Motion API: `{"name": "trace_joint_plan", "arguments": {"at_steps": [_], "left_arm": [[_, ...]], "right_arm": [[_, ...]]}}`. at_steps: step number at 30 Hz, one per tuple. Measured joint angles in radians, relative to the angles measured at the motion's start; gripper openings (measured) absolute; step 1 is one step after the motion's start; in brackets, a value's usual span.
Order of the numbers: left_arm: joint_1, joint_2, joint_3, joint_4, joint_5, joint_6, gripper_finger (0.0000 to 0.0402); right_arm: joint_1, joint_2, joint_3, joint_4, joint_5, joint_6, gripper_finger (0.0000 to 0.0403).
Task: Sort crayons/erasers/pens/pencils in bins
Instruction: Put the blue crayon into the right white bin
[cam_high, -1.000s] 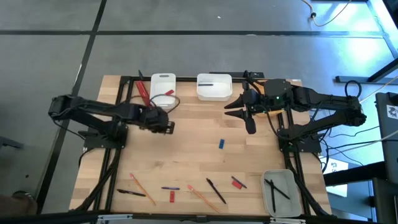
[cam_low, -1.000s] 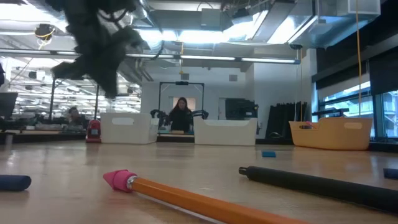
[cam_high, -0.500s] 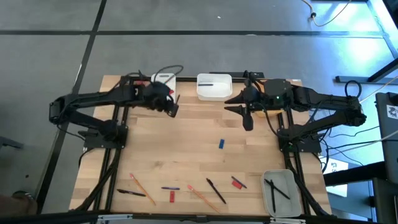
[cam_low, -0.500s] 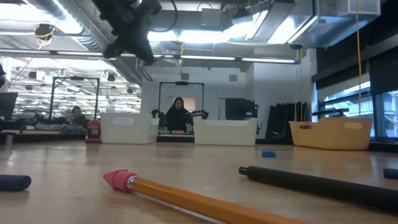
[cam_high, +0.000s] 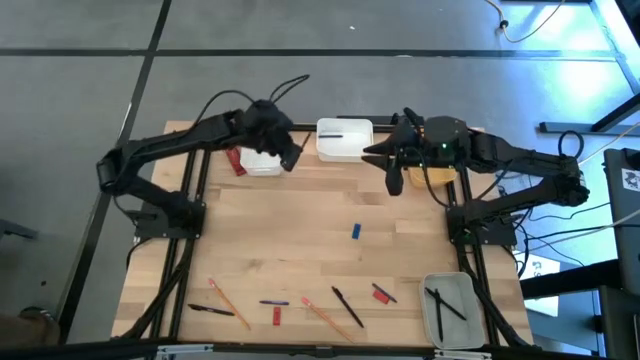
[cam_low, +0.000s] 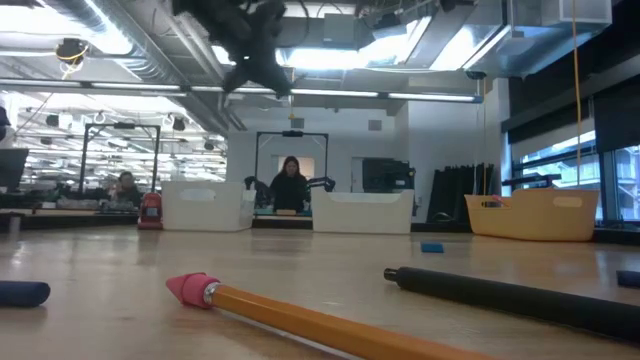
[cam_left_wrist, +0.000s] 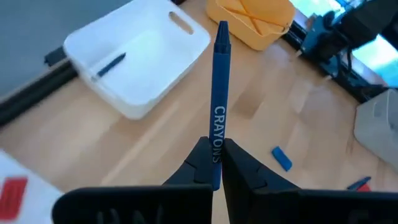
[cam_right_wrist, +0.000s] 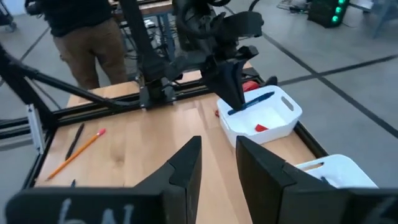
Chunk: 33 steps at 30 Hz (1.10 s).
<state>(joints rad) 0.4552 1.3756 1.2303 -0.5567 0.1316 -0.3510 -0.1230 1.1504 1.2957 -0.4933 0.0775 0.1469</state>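
— Two arms are over the counter; which one are we working with?

— We work with the left end effector. It is clamped on a blue crayon, up near the far edge beside the narrow white bin, which already holds red pieces.

— And the right end effector?

— It hangs near the yellow bin with its fingers apart and nothing between them.

— Which step is this?

— We judge it to be the carry: the crayon is lifted, not yet dropped. Next we need to settle over the correct bin and let go. The wider white bin holds one dark blue stick, so that may be the target.

— How does the crayon lie?

— Its long axis lies crosswise to the fingers, tip pointing away, toward the gap between the wider white bin and the yellow one.
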Motion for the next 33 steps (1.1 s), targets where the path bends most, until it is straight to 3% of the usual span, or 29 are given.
{"name": "trace_joint_plan", "arguments": {"at_steps": [15,33], "left_arm": [[0.099,0.363,0.328,0.006,0.139,0.401,0.0002],[0.153,0.598,0.377,0.058,0.118,0.551,0.0002]], "right_arm": [[-0.115,0.012,0.000,-0.077,0.017,0.058,0.0101],[-0.157,0.018,0.000,-0.113,0.035,0.031,0.0101]]}}
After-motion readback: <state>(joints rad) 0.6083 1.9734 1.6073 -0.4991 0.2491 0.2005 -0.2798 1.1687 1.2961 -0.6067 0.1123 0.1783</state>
